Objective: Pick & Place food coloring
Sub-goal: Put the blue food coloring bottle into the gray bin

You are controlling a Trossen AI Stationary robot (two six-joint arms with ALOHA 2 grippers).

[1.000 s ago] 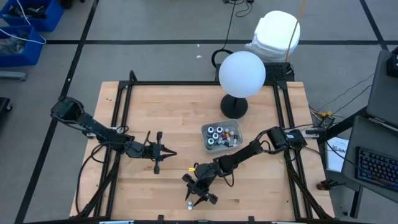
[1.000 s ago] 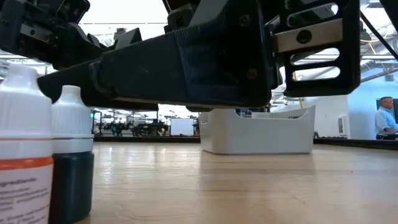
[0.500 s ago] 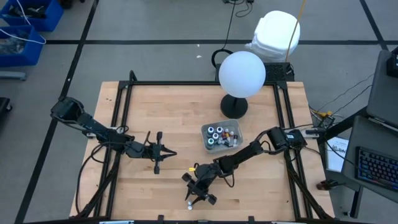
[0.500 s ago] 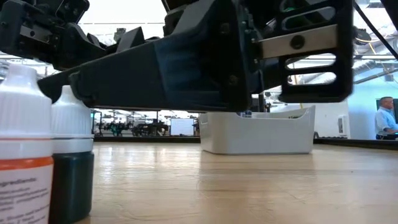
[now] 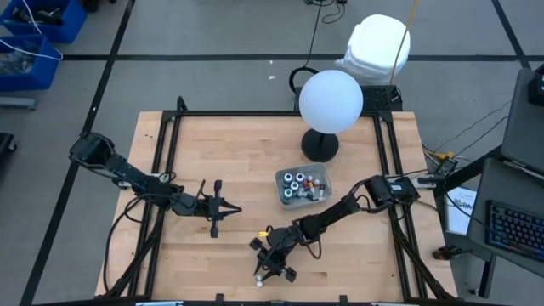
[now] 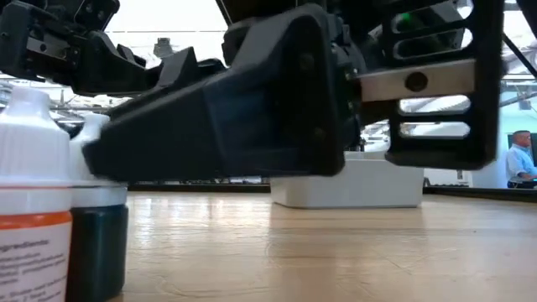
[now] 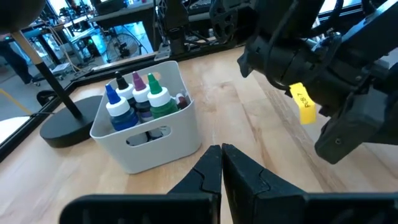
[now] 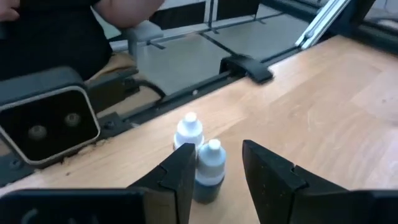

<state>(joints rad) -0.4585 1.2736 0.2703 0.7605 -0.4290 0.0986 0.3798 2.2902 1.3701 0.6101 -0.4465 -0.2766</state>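
Observation:
Two small food coloring bottles stand upright near the table's near edge (image 5: pixel 259 277). One is white-bodied with an orange band (image 6: pixel 29 193) and one is dark with a white cap (image 8: pixel 210 171). My right gripper (image 8: pixel 216 152) is open and reaches level toward them, its fingers on either side of the dark bottle. In the low view one finger (image 6: pixel 210 126) hides that bottle's cap. Several more bottles stand in the grey tray (image 5: pixel 303 187), which also shows in the left wrist view (image 7: pixel 146 118). My left gripper (image 7: pixel 221 152) is shut and waits left of centre (image 5: pixel 217 208).
A lamp with a white globe (image 5: pixel 331 100) stands on a dark round base (image 5: pixel 320 146) behind the tray. Black frame rails (image 5: pixel 166 161) run along the table's sides. The low camera's housing (image 8: pixel 43 127) sits just past the two bottles. A person (image 6: pixel 520 159) stands far off in the room.
My right gripper has moved down a little, closer to the two standing bottles. It has also tipped down, and in the low view its finger now covers the dark bottle's cap. The bottles have stayed in place.

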